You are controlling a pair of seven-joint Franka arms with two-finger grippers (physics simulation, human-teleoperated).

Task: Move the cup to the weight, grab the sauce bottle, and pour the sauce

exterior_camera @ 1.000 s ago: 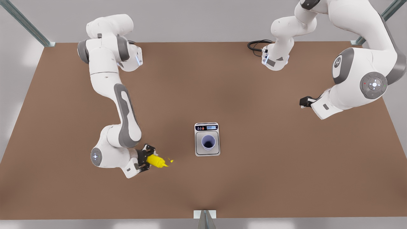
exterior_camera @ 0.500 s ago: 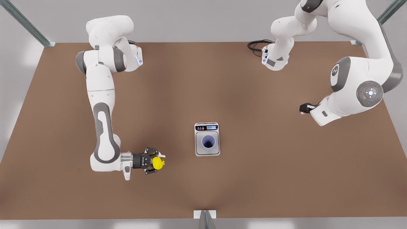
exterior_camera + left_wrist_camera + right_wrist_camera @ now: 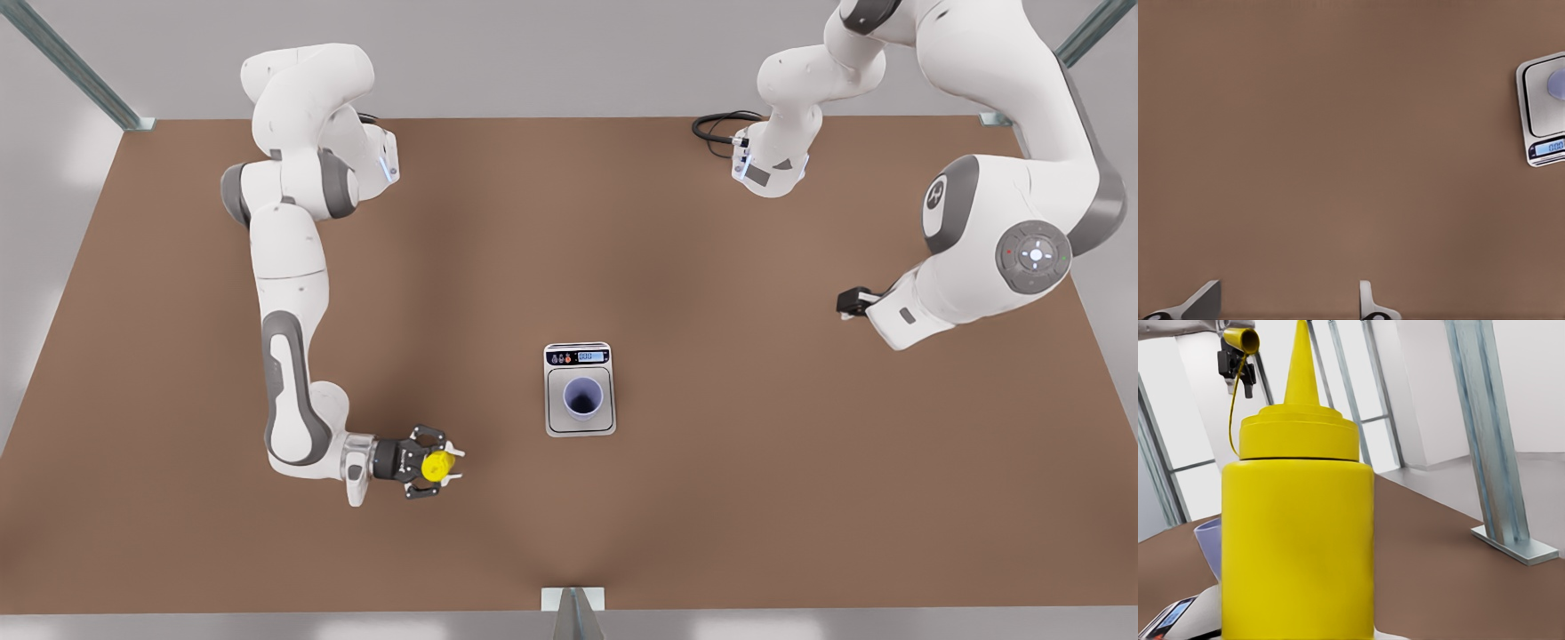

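Gripping upright sauce bottle (image 3: 436, 466), right tool (image 3: 442, 465)

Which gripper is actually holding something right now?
The right gripper, at the front view's left: it is shut on the yellow sauce bottle. The left gripper, at the front view's right, waits open over the table.

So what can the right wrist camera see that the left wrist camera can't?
Right wrist view, not the left: the yellow bottle, upright and close, gripped by the right end effector, plus a metal post behind it.

Left wrist view, not the right: a close view of the waiting left end effector's fingers, spread apart above bare table.

Both: the scale with the cup on it, and the brown table.
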